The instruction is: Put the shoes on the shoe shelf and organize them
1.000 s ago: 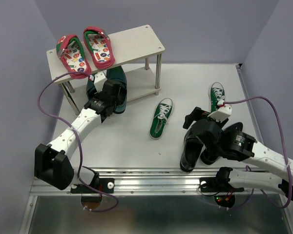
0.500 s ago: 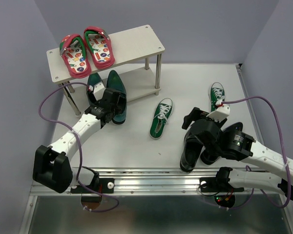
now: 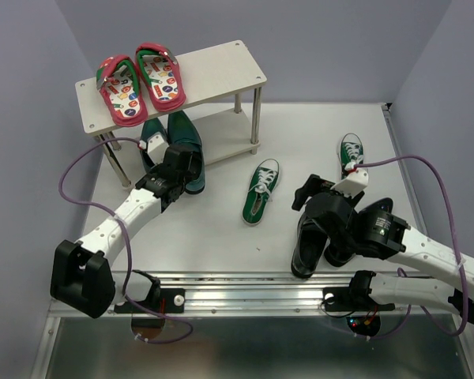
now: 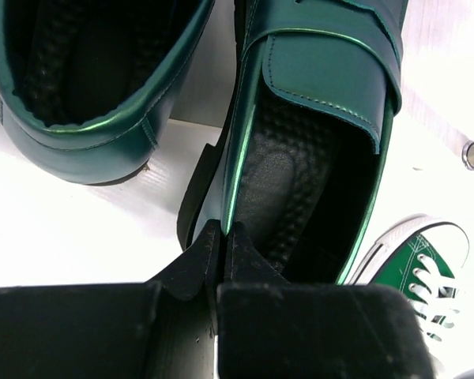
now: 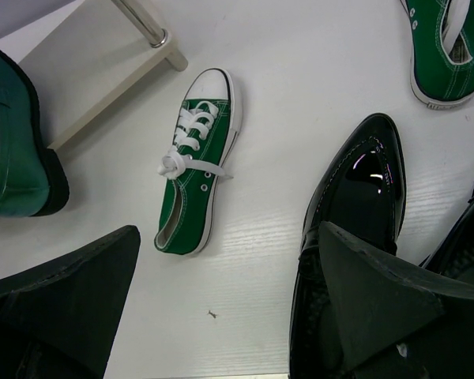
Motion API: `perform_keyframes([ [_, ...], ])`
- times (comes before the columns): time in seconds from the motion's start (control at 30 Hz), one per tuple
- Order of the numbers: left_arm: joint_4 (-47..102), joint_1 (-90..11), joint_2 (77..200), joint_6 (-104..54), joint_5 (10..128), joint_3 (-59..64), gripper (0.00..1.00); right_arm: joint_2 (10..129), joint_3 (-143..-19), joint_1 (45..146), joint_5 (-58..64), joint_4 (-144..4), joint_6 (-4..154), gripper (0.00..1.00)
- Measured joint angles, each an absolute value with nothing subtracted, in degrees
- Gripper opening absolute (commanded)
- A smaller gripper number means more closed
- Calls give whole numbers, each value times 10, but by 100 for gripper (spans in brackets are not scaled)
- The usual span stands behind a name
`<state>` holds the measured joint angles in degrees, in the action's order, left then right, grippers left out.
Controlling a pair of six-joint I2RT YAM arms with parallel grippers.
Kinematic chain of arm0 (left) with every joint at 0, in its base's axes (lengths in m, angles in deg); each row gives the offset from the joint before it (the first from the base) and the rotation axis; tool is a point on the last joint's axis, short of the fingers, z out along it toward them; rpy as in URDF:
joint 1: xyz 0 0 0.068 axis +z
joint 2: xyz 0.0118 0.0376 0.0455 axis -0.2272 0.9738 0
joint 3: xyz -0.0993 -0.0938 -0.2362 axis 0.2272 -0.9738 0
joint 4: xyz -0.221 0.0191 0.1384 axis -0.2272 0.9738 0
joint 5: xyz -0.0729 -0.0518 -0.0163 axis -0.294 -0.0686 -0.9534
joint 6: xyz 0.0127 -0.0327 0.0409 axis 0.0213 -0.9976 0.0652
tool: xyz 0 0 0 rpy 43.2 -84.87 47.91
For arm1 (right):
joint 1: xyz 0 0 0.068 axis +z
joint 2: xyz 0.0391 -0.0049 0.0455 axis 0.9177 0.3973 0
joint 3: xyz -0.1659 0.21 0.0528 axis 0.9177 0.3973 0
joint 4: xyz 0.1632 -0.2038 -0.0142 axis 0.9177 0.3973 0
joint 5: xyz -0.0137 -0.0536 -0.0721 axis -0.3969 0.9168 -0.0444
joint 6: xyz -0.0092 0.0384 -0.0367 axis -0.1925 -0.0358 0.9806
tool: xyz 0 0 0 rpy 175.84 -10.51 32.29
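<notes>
J: Lavender walls (image 3: 340,31) boxed in a white table (image 3: 213,237). It was matte with a faint grain, and soles looked likely to slide on it. Where were the shoes relative to the shoe shelf (image 3: 221,67)?

M: Red flip-flops (image 3: 138,83) sat on the shelf's top board, left end. Both teal dress shoes (image 3: 152,138) were below them, toes under that board and heels sticking out of the shelf's front. Couldn't tell if they were fully seated on the lower tier.

J: Left gripper (image 4: 221,241)?

M: Pinched tight on the inner teal shoe (image 4: 316,158), the one nearer the shelf's middle. It had the side wall by the heel, one finger inside and one outside.

J: Handling?

M: My read: the glossy upper is slick and the collar edge thin, so that pinch could twist or slip. Stiff sole, probably heavier than a sneaker. The heel counter looks like the firmest hold.

J: Right gripper (image 5: 229,237)?

M: Jaws spread wide, nothing in them. It hung over a black dress shoe (image 5: 355,205), well out in front of the shelf's right end. The second black one was beside it, mostly hidden by the arm.

J: Green sneakers (image 3: 261,191)?

M: Nearer one was just off the shelf's right front leg, the far sneaker (image 3: 350,155) well right of it. Soft canvas, likely light. Take them by the heel collar; the laces could snag.
</notes>
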<state>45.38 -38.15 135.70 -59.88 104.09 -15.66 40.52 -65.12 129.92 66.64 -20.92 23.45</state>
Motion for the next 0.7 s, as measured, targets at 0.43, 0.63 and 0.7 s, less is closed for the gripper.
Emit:
perform_keyframes([
  [0.43, 406, -381, 1379, -603, 1064, -166, 0, 418, -659, 1299, 653, -210, 237, 100],
  [0.63, 391, -378, 1401, -605, 1066, -166, 0, 418, -659, 1299, 650, -210, 237, 100],
  [0.7, 388, -374, 1411, -606, 1066, -166, 0, 418, -659, 1299, 650, -210, 237, 100],
])
